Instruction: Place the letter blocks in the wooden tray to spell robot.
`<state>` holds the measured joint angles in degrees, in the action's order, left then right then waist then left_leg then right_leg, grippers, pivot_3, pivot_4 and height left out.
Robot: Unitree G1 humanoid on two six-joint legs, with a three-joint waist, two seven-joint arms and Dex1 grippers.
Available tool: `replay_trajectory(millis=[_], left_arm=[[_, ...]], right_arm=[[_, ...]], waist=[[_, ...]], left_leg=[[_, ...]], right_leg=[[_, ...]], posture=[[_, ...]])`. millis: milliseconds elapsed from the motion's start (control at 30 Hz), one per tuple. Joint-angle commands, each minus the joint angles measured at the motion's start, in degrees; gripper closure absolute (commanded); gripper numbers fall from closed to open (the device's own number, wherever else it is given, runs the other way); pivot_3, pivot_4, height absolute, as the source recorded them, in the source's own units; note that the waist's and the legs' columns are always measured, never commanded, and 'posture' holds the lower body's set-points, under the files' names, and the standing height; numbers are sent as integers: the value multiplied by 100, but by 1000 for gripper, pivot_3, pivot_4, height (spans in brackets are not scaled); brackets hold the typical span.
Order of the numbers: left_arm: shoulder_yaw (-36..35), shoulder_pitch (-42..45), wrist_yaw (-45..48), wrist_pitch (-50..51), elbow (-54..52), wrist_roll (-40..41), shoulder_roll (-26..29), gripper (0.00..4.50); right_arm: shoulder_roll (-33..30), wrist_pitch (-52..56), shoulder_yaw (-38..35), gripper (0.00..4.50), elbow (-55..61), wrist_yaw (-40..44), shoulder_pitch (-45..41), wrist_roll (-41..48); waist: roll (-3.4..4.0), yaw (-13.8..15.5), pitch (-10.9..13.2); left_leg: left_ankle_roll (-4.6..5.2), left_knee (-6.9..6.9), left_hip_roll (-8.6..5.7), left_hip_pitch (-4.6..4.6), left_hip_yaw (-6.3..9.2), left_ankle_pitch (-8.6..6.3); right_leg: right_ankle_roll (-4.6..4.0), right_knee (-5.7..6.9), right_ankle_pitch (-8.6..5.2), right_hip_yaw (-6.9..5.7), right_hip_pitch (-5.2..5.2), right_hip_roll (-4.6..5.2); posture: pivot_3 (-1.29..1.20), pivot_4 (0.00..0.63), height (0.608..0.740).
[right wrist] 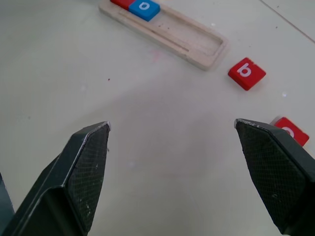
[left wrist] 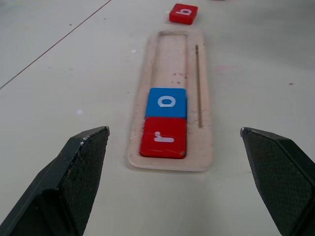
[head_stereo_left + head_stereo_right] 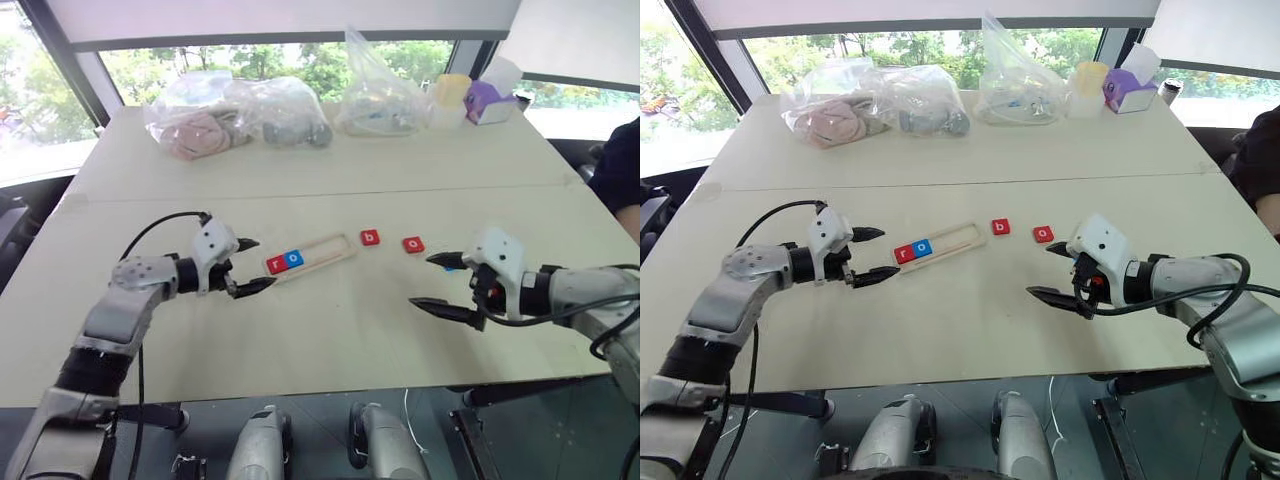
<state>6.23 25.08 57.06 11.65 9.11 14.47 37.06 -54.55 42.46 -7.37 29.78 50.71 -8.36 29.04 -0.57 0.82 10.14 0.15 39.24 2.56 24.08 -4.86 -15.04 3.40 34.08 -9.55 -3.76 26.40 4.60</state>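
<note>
The wooden tray (image 3: 325, 250) lies slanted at mid-table. At its left end sit a red "r" block (image 2: 163, 136) and, touching it, a blue "o" block (image 2: 167, 102); the other slots are bare. A red "b" block (image 3: 370, 237) lies on the table just past the tray's right end, with a red "o" block (image 3: 413, 244) further right. My left gripper (image 3: 262, 264) hovers open at the tray's left end, its fingers straddling that end without touching. My right gripper (image 3: 421, 281) is open and empty, just in front of the red "o" block.
Clear plastic bags (image 3: 195, 125) with assorted things line the table's far side, beside a yellow cup (image 3: 450, 95) and a purple tissue box (image 3: 490, 100). A person's dark sleeve (image 3: 620, 165) shows at the right edge. Bare tabletop (image 3: 330, 330) lies between the grippers.
</note>
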Motion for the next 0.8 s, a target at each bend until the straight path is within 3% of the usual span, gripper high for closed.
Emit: replay_trajectory(millis=[33,800], left_arm=[[62,262,142,-497,424,-197,-120,0],[232,593,87,-1609,1861,-907,-779,0]], right_arm=[[41,48,-199,332,283,-145,50,87],[94,184,-74,332,582,-445,205,224]], waist=[[0,-12,0],[-3,2,-2]], left_leg=[[0,0,0,4,0,0],[2,-1,-3,2,3,-1]], right_leg=[[0,1,0,0,3,0],[0,5,2,-2,-2,-2]], posture=[[0,150,740],[0,150,740]])
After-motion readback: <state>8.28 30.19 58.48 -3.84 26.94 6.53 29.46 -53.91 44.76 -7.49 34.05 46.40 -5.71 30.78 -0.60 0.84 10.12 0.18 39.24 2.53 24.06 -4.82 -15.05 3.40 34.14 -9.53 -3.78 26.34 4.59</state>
